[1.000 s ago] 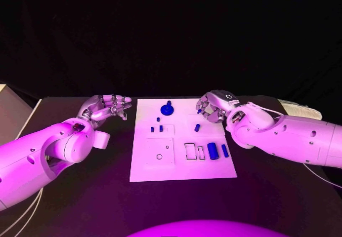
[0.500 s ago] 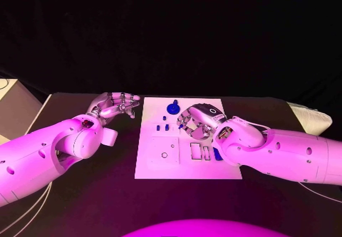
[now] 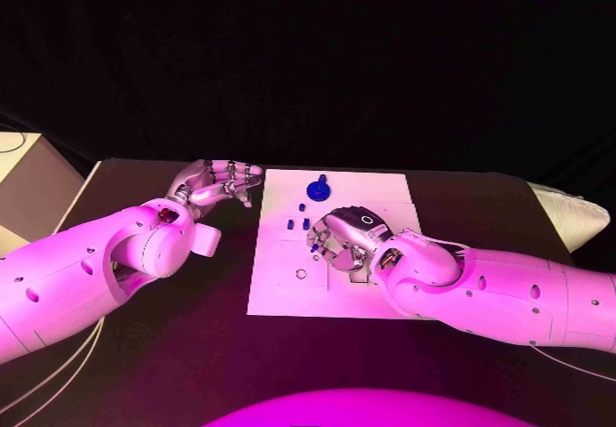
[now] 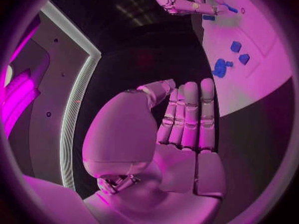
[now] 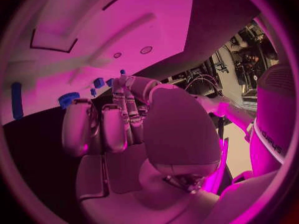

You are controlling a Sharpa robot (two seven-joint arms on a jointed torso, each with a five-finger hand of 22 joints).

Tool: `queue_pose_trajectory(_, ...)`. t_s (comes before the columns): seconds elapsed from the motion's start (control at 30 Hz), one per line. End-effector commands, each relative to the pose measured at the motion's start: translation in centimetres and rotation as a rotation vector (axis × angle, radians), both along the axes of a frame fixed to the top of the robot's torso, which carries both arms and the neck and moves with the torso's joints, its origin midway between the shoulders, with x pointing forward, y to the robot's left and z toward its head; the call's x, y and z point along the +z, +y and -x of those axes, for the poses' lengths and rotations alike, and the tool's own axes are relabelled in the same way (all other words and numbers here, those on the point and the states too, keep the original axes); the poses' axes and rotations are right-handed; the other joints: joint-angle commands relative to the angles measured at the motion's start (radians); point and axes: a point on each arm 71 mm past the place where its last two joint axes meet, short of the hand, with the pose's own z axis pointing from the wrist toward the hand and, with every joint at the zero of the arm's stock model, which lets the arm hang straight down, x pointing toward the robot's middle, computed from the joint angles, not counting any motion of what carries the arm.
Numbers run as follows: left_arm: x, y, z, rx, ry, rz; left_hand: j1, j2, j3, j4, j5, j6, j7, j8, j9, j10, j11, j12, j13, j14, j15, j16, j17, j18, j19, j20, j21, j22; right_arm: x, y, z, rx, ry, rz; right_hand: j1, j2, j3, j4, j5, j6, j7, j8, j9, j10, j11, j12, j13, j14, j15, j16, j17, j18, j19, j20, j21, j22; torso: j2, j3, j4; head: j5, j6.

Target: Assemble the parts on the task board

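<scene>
A pale box-like object [image 3: 32,178] stands beyond the black counter's [image 3: 154,365] left edge, against a dark room. The left hand [image 3: 218,185] hovers near the far left of the counter, just beside the flat white rectangular task board [image 3: 282,298], its fingers lightly curled and holding nothing. On the board's far edge sits a round blue part [image 3: 316,190]; small blue pieces [image 3: 298,223] lie nearer its middle. The right hand [image 3: 344,242] is over the board's middle, fingers bent down; I cannot tell if it holds anything. A pale cushion-like object [image 3: 575,213] lies at the counter's right edge.
</scene>
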Motion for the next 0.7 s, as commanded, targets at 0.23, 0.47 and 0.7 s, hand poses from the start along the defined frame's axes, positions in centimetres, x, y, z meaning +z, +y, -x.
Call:
queue_pose_trajectory(0.23, 0.05, -0.14, 0.1, -0.012, 0.002, 0.011, 0.002, 0.006, -0.004, -0.002, 0.002, 0.002, 0.002, 0.006, -0.002, 0.0, 0.003, -0.001, -0.002, 0.003, -0.002, -0.004, -0.002, 0.015, 0.006, -0.002, -0.003, -0.001, -0.9, 0.45, 0.41, 0.023, 0.032, 0.076, -0.007, 0.002, 0.004, 0.0, 0.008, 0.005, 0.003, 0.003, 0.002, 0.024, -0.018, 0.004, 0.001, 0.046, -0.005, 0.001, -0.001, -0.011, 0.021, -0.007, -0.004, 0.064, 0.001, 0.0009, -0.0005, 0.01, -0.015)
queue_pose_trajectory(0.47, 0.04, -0.05, 0.1, -0.011, 0.003, 0.01, 0.001, 0.005, -0.005, -0.001, 0.002, 0.001, 0.002, 0.006, -0.002, -0.002, 0.003, -0.002, -0.003, 0.002, -0.001, -0.004, -0.002, 0.015, 0.006, -0.002, -0.004, -0.002, -1.07, 0.39, 0.41, 0.011, 0.021, 0.091, -0.007, 0.002, 0.004, 0.0, 0.008, 0.005, 0.003, 0.003, 0.002, 0.024, -0.018, 0.004, 0.001, 0.046, -0.005, 0.001, -0.001, -0.011, 0.021, -0.007, -0.004, 0.064, 0.002, 0.0008, -0.0006, 0.013, -0.021)
queue_pose_trajectory(0.7, 0.01, 0.08, 0.07, -0.008, 0.004, 0.008, 0.001, 0.005, -0.005, -0.001, 0.002, 0.001, 0.002, 0.006, -0.002, -0.002, 0.003, -0.002, -0.003, 0.002, -0.001, -0.004, -0.002, 0.015, 0.006, -0.002, -0.004, -0.002, -0.92, 0.41, 0.54, 0.003, 0.0, 0.085, -0.008, 0.002, 0.004, 0.0, 0.008, 0.005, 0.003, 0.003, 0.002, 0.024, -0.018, 0.003, 0.001, 0.046, -0.005, 0.002, 0.0, -0.012, 0.022, -0.007, -0.001, 0.066, 0.002, 0.0013, -0.0008, 0.014, -0.024)
